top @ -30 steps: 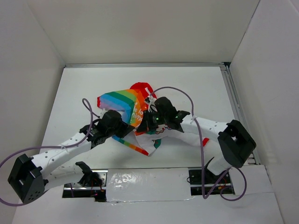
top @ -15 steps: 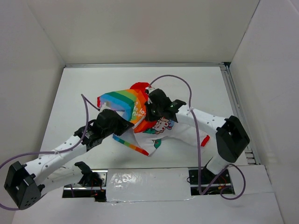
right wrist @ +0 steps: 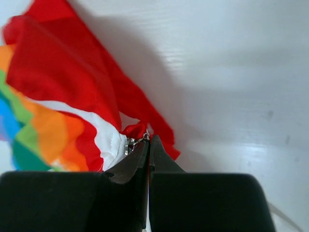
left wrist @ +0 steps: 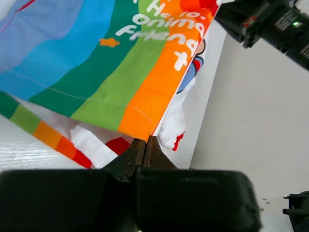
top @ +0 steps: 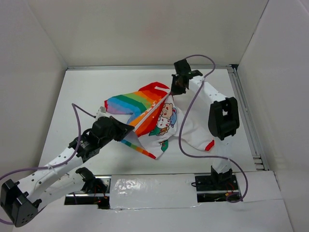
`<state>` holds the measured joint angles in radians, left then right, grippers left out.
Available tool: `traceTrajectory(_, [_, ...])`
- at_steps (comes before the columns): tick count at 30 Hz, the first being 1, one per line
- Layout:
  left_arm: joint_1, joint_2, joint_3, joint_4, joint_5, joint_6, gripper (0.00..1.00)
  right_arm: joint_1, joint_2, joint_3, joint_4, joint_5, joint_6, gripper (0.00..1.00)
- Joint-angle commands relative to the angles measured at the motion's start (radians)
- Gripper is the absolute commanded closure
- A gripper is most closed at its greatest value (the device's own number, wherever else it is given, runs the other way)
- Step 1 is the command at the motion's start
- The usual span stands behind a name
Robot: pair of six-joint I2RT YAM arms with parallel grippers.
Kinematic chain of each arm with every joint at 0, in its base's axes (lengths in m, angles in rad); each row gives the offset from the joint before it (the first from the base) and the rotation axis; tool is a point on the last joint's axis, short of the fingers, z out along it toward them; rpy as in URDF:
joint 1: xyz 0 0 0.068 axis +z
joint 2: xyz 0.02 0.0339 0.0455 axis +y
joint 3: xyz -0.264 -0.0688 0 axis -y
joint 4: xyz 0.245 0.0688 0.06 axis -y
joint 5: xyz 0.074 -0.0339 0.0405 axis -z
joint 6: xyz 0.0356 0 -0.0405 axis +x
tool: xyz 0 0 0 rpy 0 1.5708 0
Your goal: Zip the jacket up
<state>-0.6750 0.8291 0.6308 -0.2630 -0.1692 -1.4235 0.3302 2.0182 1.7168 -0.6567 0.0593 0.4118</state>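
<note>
1. Your left pincer [left wrist: 145, 141] is clamping fully shut on the near hem of the jacket [top: 154, 116], anchoring it, I judge.
2. Your right pincer [right wrist: 148, 140] is pinching shut on the one zipper pull [right wrist: 131, 143] at the far red collar.
3. You are holding one jacket taut mid-worktop [top: 87, 92] between two pincers.

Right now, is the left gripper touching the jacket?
Touching. Left wrist view: the left gripper is shut on the jacket at its orange hem corner, with the fabric pinched between the fingertips.
</note>
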Motion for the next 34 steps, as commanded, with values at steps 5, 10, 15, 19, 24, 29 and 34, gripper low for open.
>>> traceTrajectory(5, [0.003, -0.059, -0.028, -0.252, 0.074, 0.029, 0.53, -0.201, -0.031, 0.068, 0.255, -0.046, -0.136, 0.17])
traceTrajectory(10, [0.002, -0.019, 0.064, -0.39, 0.024, -0.021, 0.01, -0.2, -0.271, -0.143, 0.379, -0.222, -0.09, 0.0])
traceTrajectory(15, [0.003, -0.005, 0.185, -0.573, -0.023, -0.032, 0.01, -0.23, -0.524, -0.393, 0.428, -0.132, 0.001, 0.0])
traceTrajectory(19, [0.003, 0.033, 0.283, -0.651, -0.026, 0.038, 0.01, -0.27, -0.717, -0.572, 0.41, -0.081, 0.062, 0.0])
traceTrajectory(24, [0.011, 0.079, 0.375, -0.671, -0.053, 0.132, 0.01, -0.278, -0.995, -0.787, 0.352, 0.049, 0.093, 0.0])
traceTrajectory(29, [0.023, 0.059, 0.386, -0.676, -0.06, 0.195, 0.01, -0.283, -1.203, -0.924, 0.26, 0.125, 0.125, 0.0])
traceTrajectory(34, [0.026, -0.034, 0.336, -0.587, -0.01, 0.267, 0.01, -0.283, -1.387, -1.026, 0.239, 0.099, 0.156, 0.0])
